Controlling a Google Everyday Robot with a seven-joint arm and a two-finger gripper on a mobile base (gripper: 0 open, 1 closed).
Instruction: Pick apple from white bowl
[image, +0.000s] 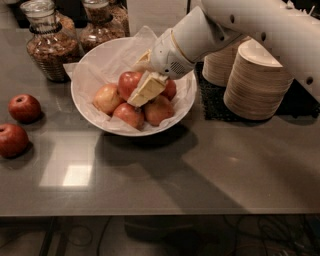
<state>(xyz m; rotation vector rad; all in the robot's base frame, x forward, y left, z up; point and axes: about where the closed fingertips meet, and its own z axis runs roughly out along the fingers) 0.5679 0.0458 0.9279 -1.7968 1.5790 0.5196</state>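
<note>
Jaws: cannot tell whether parted or closed. Gripper (145, 91) low inside white bowl (87, 107), touching top of apple pile (131, 102). Bowl lined with crinkled paper, sits on grey table (200, 165). Two loose apples (24, 107) at table's left edge; glass jars (52, 47) behind bowl; stacked beige bowls (257, 80) at right.

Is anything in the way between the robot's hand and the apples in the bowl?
No, nothing I can see. The gripper is inside the white bowl, right against the pile of apples.
</note>
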